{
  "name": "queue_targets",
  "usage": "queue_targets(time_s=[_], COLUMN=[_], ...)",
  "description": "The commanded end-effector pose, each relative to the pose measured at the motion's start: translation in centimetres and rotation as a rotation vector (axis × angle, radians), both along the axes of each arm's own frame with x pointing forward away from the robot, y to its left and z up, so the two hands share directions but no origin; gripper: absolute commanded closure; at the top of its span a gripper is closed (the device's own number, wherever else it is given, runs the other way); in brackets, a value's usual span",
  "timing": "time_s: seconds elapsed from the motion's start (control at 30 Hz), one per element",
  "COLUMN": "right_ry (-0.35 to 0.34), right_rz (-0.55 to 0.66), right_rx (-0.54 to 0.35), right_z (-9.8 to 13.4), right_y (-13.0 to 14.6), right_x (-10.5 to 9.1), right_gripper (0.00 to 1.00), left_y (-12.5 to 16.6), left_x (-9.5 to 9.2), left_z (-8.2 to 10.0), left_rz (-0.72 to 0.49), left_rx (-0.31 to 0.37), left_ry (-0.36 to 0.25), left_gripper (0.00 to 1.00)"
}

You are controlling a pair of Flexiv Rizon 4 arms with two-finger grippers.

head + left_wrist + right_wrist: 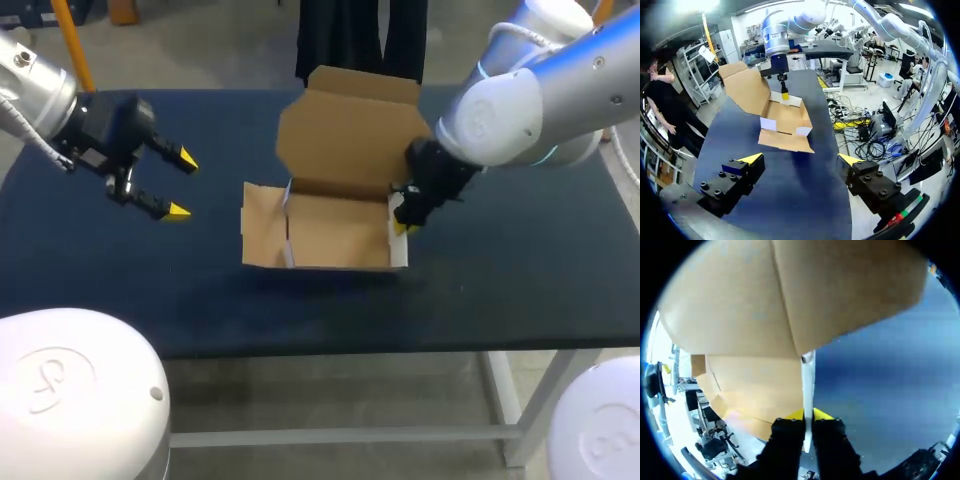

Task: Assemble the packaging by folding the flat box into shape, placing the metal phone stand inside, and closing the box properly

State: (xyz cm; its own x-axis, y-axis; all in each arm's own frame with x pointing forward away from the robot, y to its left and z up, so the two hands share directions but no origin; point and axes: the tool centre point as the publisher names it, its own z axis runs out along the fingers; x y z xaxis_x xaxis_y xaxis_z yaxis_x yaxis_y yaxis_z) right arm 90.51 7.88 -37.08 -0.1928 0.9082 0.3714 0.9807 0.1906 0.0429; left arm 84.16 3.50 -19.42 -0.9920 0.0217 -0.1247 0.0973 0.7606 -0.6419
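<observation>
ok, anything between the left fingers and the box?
Nothing visible. Only bare table lies between the open left fingers and the cardboard box. The right fingers pinch its opposite side wall, clear of that path.

Over my dark blue table (500, 290) is a half-folded cardboard box (320, 235), which is held tilted off the cloth with its lid flap standing up on the far side. The box lies well ahead of my left pincer (183, 185). One of its side walls is right at my right pincer (400, 222).
</observation>
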Motion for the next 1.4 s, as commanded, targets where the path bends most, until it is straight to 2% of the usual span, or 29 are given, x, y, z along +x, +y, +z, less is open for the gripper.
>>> queue_targets(time_s=[0.03, 0.17, 0.77, 0.9, 1.03, 1.4], right_ry=[0.013, 0.036, 0.036, 0.105, 0.186, 0.324], right_rz=[-0.007, -0.054, -0.054, -0.117, -0.119, -0.079], right_rx=[-0.069, -0.112, -0.112, -0.17, -0.24, -0.293], right_z=[0.1, 0.0, 0.0, 0.3, 0.1, -0.1], right_y=[0.1, -0.3, -0.3, 0.0, 0.2, 0.5], right_x=[-0.2, -0.9, -0.9, -1.1, -1.5, -0.8], right_gripper=[1.0, 1.0, 1.0, 1.0, 1.0, 1.0], left_y=[-0.3, -0.3, -0.3, -0.3, -0.3, -0.3], left_x=[0.2, 0.0, 0.0, 0.0, 0.0, 0.0], left_z=[-0.1, -0.6, -0.7, -0.7, -0.7, -0.7], left_rz=[-0.003, -0.015, -0.018, -0.018, -0.018, -0.018], left_rx=[0.026, 0.065, 0.067, 0.067, 0.067, 0.067], left_ry=[0.003, 0.014, 0.022, 0.022, 0.022, 0.022], left_gripper=[0.0, 0.0, 0.0, 0.0, 0.0, 0.0])
